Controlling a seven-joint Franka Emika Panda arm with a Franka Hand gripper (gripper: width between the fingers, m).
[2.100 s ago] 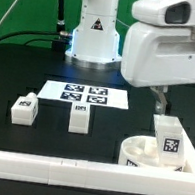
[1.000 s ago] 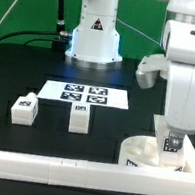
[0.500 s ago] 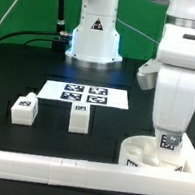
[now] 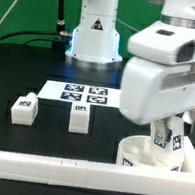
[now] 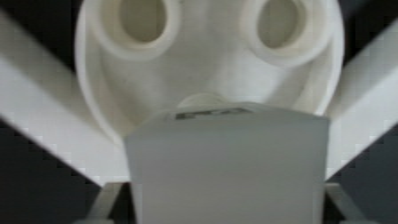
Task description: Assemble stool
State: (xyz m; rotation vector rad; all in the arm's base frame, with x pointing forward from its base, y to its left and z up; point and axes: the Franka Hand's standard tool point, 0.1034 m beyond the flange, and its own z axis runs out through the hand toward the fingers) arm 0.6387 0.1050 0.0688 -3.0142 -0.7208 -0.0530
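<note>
**Entry 1: gripper**. Lower right of the exterior view. The fingers were drawn in narrow and clamped on one leg, whose tag faced the camera.

**Entry 2: held leg.** Its long axis was upright or nearly so, running straight down from the fingers. Its lower end met the top of the seat disc. Whether it sat in a socket could not be told.

**Entry 3: seat disc.** It lay flat on the table, directly beneath the gripper. In the wrist view, two sockets gaped empty on its face beyond the held leg.

**Entry 4: governing relation.** The work lay straight below the gripper, in line with the leg's axis. The next move was judged to be a vertical press or a turn about that axis, with little sideways travel.

**Entry 5: surface and room.**
- The tabletop was black, flat and bare around the disc.
- The rail ran along the bottom edge and hugged the disc at lower right, so clearance there was judged tight.
- Two loose legs stood left of centre, well apart from the disc.
- The marker board lay mid-frame, clear of the work.
</note>
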